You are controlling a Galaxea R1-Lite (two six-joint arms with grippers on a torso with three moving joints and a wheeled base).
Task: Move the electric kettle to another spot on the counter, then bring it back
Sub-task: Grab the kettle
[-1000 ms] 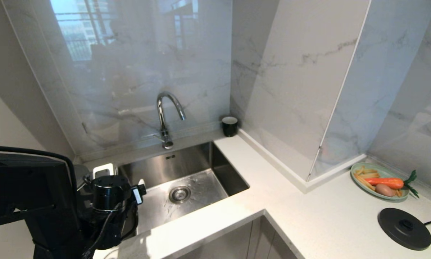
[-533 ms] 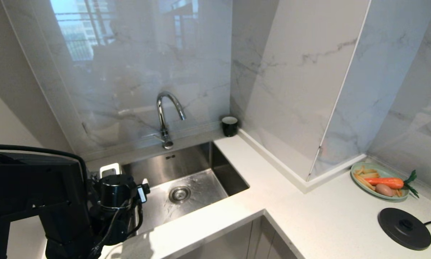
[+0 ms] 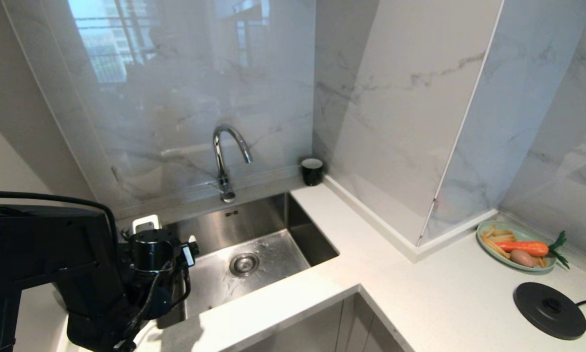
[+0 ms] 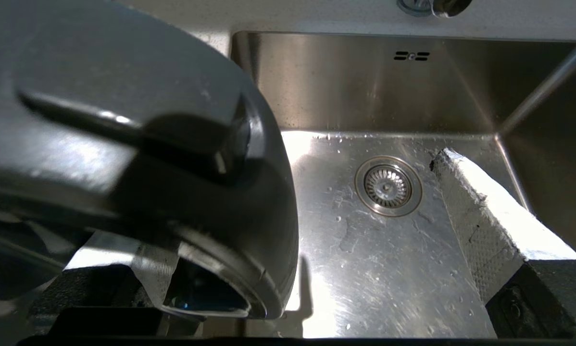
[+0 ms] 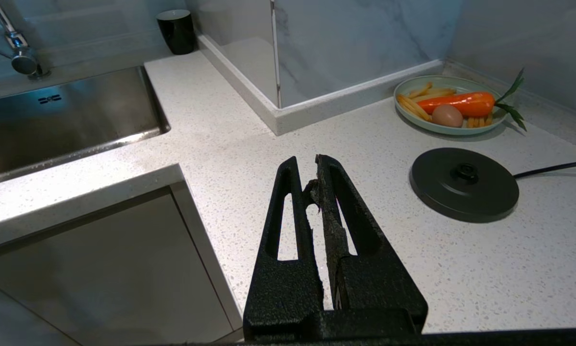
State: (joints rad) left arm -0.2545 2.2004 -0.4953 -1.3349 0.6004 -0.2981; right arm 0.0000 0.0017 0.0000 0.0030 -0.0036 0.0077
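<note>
Where the sink [image 3: 293, 220] ends on its left side, the electric kettle [image 4: 139, 96] fills the near field of the left wrist view as a dark, glossy rounded body. In the head view the black left arm hides it. The left gripper [image 4: 317, 206] hangs over the left part of the sink basin with its jaws spread wide and nothing clamped between them. One pale padded finger [image 4: 485, 216] stands above the steel floor beside the drain [image 4: 388, 185], well apart from the kettle. The kettle covers most of the other finger, and contact there cannot be told. Behind the sink rise the curved tap [image 3: 222, 156] and, at its far right corner, a small black cup [image 3: 312, 171]. The counter [image 3: 420, 293] runs rightward from the sink to a flat black base disc [image 3: 550, 310] and a green plate [image 3: 488, 230] bearing a carrot [image 3: 523, 248]. The right gripper [image 5: 307, 166], fingers pressed together and empty, hovers over the counter right of the sink, near the disc.
</note>
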